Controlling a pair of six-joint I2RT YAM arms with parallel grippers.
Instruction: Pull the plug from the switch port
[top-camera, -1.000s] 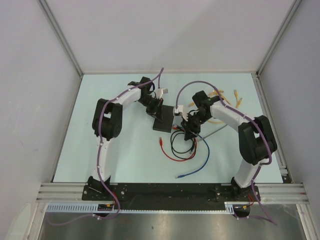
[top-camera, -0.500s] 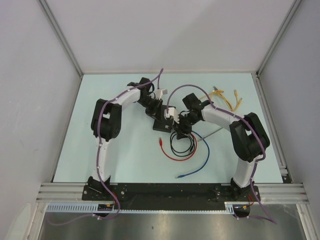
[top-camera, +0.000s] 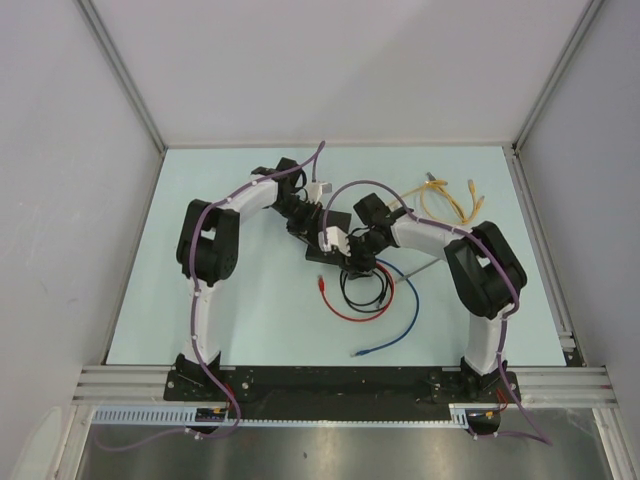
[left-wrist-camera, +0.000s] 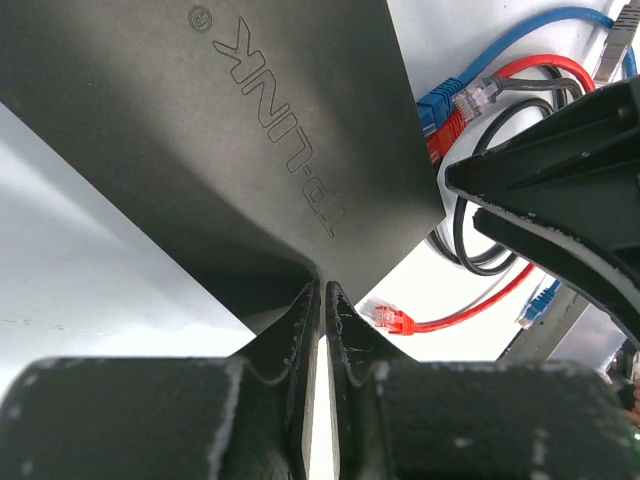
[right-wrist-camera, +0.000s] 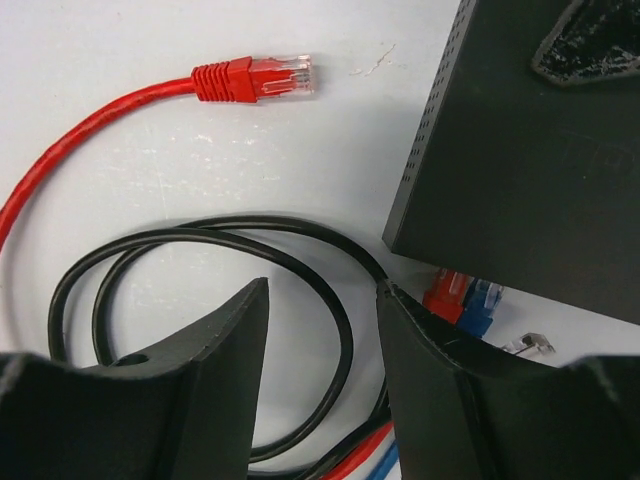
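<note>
The switch is a flat black box with a raised logo, and it lies mid-table largely under both arms. My left gripper is shut, its tips against the switch's top near a corner, with nothing between them. A red plug and a blue plug sit side by side in the ports on its narrow edge. My right gripper is open just in front of that edge. A black cable loops between its fingers, and the right finger is close beside the red plug.
A loose red plug lies on the table near the switch's side. Red, black and blue cables coil in front of the switch. Yellow cables lie at the back right. White walls close in the table on three sides.
My right arm has swung left and in toward the switch's port edge, and its jaws have opened wider. The left gripper has stayed on the switch.
</note>
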